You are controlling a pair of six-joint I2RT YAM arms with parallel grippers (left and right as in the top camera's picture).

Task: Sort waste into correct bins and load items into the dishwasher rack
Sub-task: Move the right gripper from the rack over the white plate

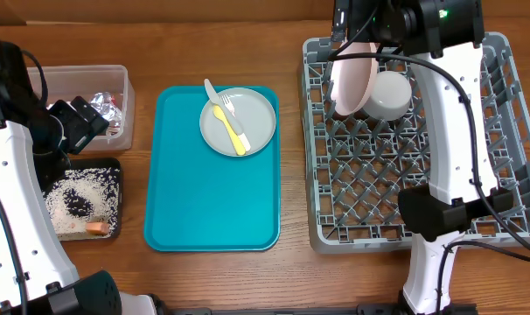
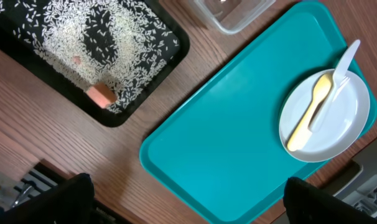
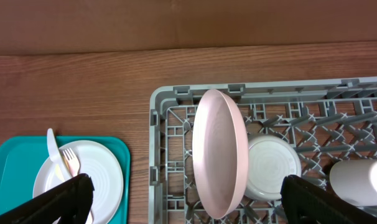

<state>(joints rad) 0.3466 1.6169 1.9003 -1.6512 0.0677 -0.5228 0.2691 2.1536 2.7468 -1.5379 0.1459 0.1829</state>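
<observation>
Far left, top: clear tub point(image 1: 121, 80) with a foil ball point(image 1: 103, 103) inside. Below it: black tray point(image 1: 116, 175) holding loose rice point(image 1: 64, 210) and an orange cube point(image 1: 96, 228).

Left gripper point(image 2: 188, 180) beside the tub, jaws spread wide, empty.

Centre: teal tray point(image 1: 212, 201) carries a grey-green plate point(image 1: 254, 118). Yellow spoon point(image 1: 231, 129) and pale cutlery point(image 1: 214, 94) lie on it.

Right: dishwasher rack point(image 1: 370, 192). Pale pink plate point(image 1: 352, 83) stands on edge, white bowl point(image 1: 392, 96) just beside it.

Right gripper point(image 3: 185, 180) above that plate, jaws fully apart, gripping nothing.

Left: tub point(image 1: 125, 87) behind shallow tray point(image 1: 118, 188) holding rice point(image 1: 73, 206) and a cube point(image 1: 96, 228). Centre: serving tray point(image 1: 212, 192) bearing a plate point(image 1: 258, 122) with cutlery point(image 1: 230, 124) on it. Right: rack point(image 1: 379, 201), its rear holding a second plate point(image 1: 354, 83) on edge beside a bowl point(image 1: 389, 94).
</observation>
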